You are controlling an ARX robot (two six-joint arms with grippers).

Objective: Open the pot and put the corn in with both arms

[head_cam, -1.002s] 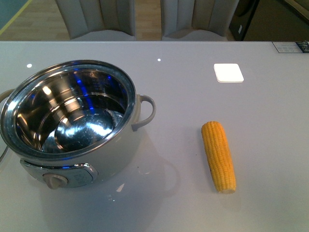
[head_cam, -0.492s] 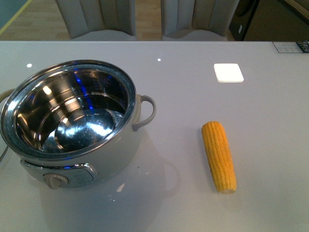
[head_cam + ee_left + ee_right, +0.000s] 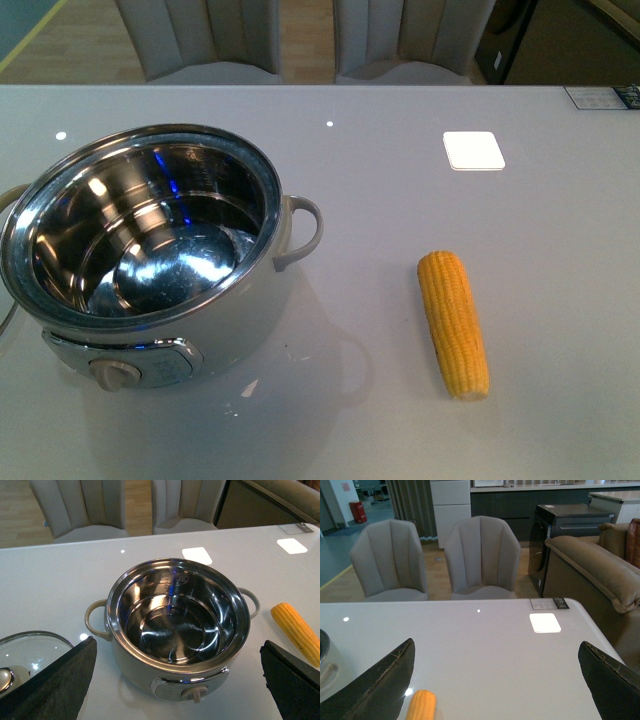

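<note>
The cream-white pot (image 3: 150, 240) stands uncovered at the table's left, its steel inside bare; its beige dial (image 3: 115, 374) faces me. The glass lid (image 3: 22, 655) lies flat on the table beside the pot, seen in the left wrist view. A yellow corn cob (image 3: 454, 322) lies on the table to the pot's right, apart from it. My left gripper (image 3: 180, 685) hangs open well short of the pot (image 3: 177, 620), on its near side, holding nothing. The right gripper (image 3: 497, 680) is open over bare table, and the corn's tip (image 3: 421, 705) shows by one finger. Neither arm appears in the front view.
A white square pad (image 3: 473, 150) lies at the back right of the grey table (image 3: 380, 180). Two grey chairs (image 3: 480, 555) stand behind the far edge. A brown sofa (image 3: 590, 575) and a dark cabinet (image 3: 570, 525) are off to the right.
</note>
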